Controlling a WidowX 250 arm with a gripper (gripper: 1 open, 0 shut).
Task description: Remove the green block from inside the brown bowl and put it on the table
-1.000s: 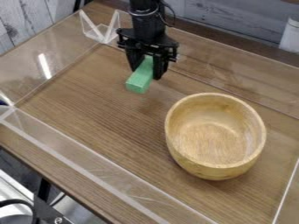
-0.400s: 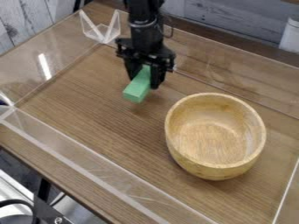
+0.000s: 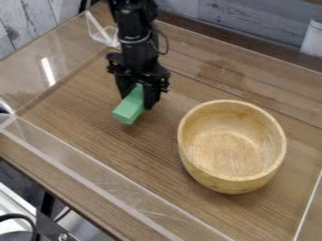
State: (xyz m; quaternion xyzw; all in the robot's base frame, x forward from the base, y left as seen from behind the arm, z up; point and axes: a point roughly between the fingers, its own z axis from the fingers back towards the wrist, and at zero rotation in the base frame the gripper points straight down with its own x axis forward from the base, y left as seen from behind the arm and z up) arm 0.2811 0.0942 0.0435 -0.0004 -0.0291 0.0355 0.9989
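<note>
The green block (image 3: 128, 108) hangs tilted between the black fingers of my gripper (image 3: 136, 92), which is shut on its upper end. Its lower end sits at or just above the table (image 3: 88, 151); I cannot tell whether it touches. The gripper points straight down, left of the brown bowl (image 3: 232, 144). That round wooden bowl stands at the right with nothing inside it.
Low clear acrylic walls (image 3: 113, 202) edge the tabletop on all sides. A clear bracket (image 3: 101, 31) sits at the back behind the arm. Bare wood lies in front of and left of the block.
The gripper has carried the green block left and toward the front of the table, lowering it closer to the wood. The bowl has not moved.
</note>
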